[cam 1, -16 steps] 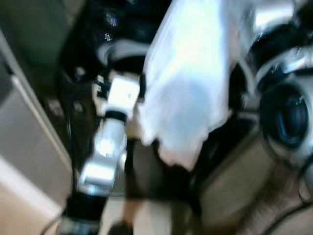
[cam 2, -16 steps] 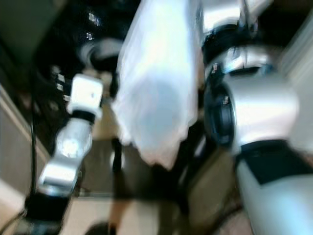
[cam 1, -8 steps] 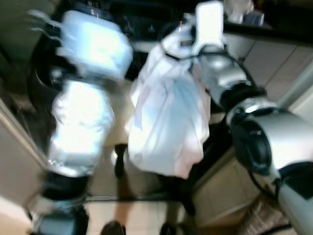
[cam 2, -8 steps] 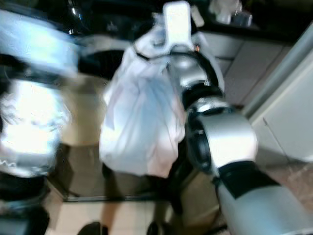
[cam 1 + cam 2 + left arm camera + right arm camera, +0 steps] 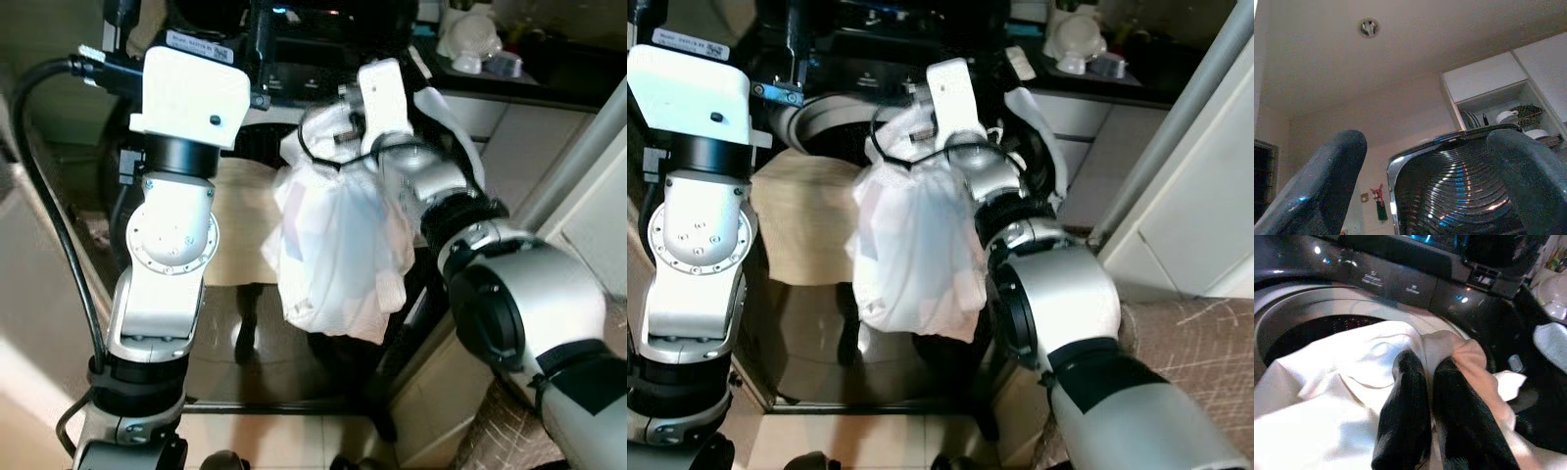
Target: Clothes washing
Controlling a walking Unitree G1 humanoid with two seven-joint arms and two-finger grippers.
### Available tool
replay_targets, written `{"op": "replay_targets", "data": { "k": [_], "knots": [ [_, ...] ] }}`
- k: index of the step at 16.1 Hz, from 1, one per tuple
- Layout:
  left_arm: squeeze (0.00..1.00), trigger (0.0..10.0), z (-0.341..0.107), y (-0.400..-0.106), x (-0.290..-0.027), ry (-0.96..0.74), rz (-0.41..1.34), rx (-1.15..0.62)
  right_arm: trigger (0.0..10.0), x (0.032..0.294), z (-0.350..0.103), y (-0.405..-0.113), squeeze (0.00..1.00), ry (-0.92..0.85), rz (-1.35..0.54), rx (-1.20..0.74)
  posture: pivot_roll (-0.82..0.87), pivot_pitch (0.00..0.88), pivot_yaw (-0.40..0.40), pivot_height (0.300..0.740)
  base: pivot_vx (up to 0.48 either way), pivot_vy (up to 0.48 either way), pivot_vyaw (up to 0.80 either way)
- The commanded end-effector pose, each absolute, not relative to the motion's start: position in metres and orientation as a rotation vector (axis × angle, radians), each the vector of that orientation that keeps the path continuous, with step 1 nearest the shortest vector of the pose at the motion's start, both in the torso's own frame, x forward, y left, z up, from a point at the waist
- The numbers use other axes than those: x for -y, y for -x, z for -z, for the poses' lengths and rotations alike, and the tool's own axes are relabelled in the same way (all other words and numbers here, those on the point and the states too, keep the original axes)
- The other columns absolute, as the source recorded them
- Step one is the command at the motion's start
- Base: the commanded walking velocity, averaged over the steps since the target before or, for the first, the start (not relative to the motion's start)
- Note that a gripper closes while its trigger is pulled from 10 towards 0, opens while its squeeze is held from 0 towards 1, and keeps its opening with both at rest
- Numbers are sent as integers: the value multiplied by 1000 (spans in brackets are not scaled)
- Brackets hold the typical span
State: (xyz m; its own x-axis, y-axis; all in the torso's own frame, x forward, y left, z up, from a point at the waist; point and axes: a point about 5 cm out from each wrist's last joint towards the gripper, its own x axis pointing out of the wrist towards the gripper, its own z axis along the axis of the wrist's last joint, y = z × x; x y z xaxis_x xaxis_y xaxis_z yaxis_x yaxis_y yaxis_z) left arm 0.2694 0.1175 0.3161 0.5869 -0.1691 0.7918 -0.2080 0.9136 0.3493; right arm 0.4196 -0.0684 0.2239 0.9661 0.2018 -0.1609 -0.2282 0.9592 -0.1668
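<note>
Laundry, a bunched white cloth garment (image 5: pixel 338 250) with a pale pink fold at the top, hangs from the right gripper (image 5: pixel 1422 382) in front of a dark top-loading washing machine (image 5: pixel 1400 281). The two long black fingers (image 5: pixel 1405 396) are clenched tight on the gathered top of the cloth, pinching the pink fold between them, and the rest of the garment droops down in a loose bundle below the silver right arm (image 5: pixel 509 294). From the right wrist camera the cloth sits just before the round grey rim of the machine's tub (image 5: pixel 1312 308), with the dark perforated drum (image 5: pixel 1317 330) visible past it and the control panel with small lit marks behind. I cannot tell whether the lower part of the garment touches the rim.

The left arm (image 5: pixel 171 245), silver with a white boxy wrist block, is raised high beside the bundle. Its left gripper (image 5: pixel 1425 161) points upward toward the beige ceiling, its two black fingers (image 5: pixel 1332 176) spread wide apart and holding nothing. Between them shows a shiny ribbed metal surface (image 5: pixel 1454 191), and beyond it an open white wall cabinet (image 5: pixel 1498 103) with plates and bowls.

A tan cloth-covered surface (image 5: pixel 808 211) lies to the left of the hanging garment, near the machine. A dark counter (image 5: pixel 519 73) with white crockery on it stands off to the right.
</note>
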Motion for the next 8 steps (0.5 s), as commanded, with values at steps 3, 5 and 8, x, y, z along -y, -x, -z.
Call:
{"op": "replay_targets", "data": {
  "k": [3, 5, 8],
  "knots": [
    [0, 10000, -299, -275, -108, -432, 63, 866, 10000, 72, -220, -420, 1000, 144, -197, -171, 176, 0, -111, 740, 0, 0, 0],
    [0, 10000, -283, -281, -106, -387, 94, 766, 10000, 69, -203, -415, 1000, 82, -235, -263, 171, 4, -108, 740, 0, 0, 0],
    [0, 10000, -282, -282, -107, -396, 92, 758, 10000, 76, -175, -408, 1000, 41, -203, -405, 171, 9, -106, 740, 0, 0, 0]
  ]
}}
